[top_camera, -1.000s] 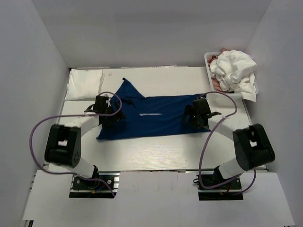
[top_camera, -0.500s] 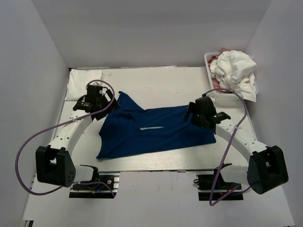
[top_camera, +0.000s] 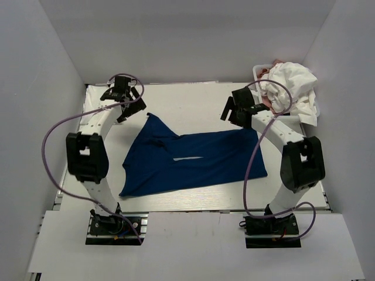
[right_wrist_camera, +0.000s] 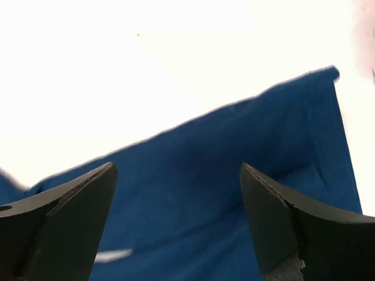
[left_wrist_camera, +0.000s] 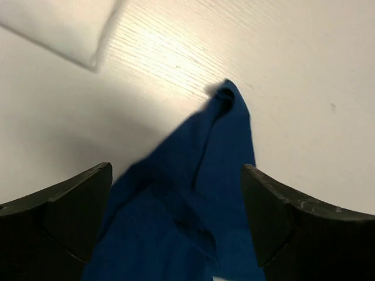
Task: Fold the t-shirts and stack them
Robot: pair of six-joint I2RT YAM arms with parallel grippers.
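A navy blue t-shirt (top_camera: 193,155) lies spread on the white table, its upper left corner pulled to a point. It also shows in the left wrist view (left_wrist_camera: 193,193) and the right wrist view (right_wrist_camera: 234,175). My left gripper (top_camera: 124,100) is open and empty, above the table beyond the shirt's left corner. My right gripper (top_camera: 237,111) is open and empty, above the shirt's far right corner. A white t-shirt (top_camera: 290,88) is heaped on a basket at the back right, with a dusty pink t-shirt (top_camera: 268,71) under it.
A white lattice basket (top_camera: 258,71) stands at the back right. A folded white cloth (top_camera: 96,105) lies at the back left, also in the left wrist view (left_wrist_camera: 64,26). Grey walls enclose the table on three sides.
Both grippers have let go of the navy shirt and moved toward the back of the table, arms stretched out. The shirt's left side shifted and now rests flat.
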